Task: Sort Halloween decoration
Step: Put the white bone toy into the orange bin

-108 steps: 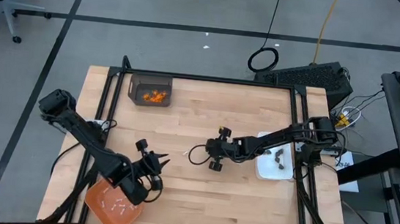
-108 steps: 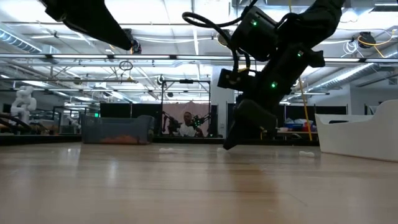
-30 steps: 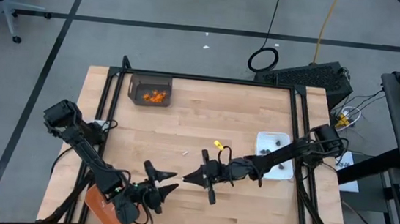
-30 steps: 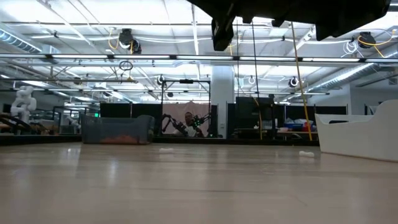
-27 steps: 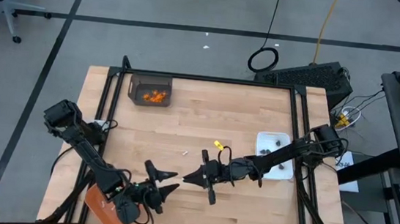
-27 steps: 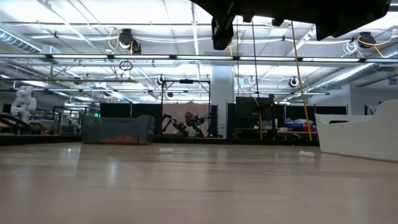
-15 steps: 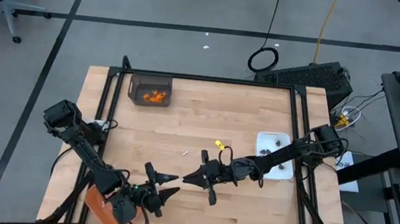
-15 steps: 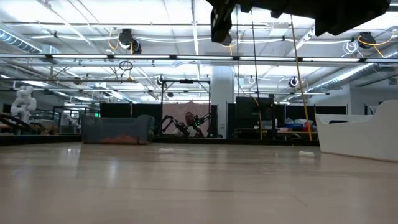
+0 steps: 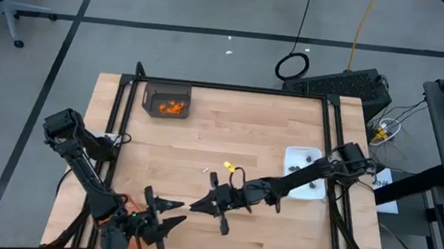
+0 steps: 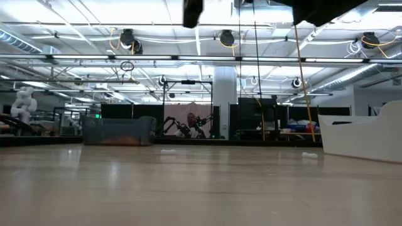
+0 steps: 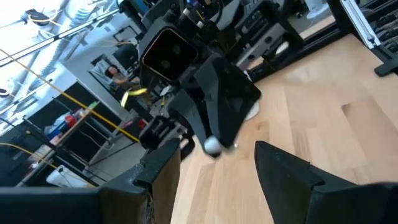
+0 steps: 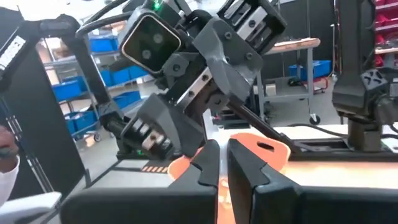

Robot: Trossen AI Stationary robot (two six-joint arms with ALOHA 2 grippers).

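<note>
Right now the two grippers meet nose to nose, up in the air over the near middle of the counter (image 9: 270, 137). The right gripper (image 9: 194, 207) has its fingers pinched together on a small white stick (image 11: 212, 145). The left gripper (image 9: 171, 215) has its fingers wide apart, and the stick sits just in front of that gap. More orange bits (image 9: 174, 107) lie in the gray bin (image 9: 149, 99), far back.

Orange tray (image 9: 135, 247) mostly hidden beneath the left arm's wrist.
</note>
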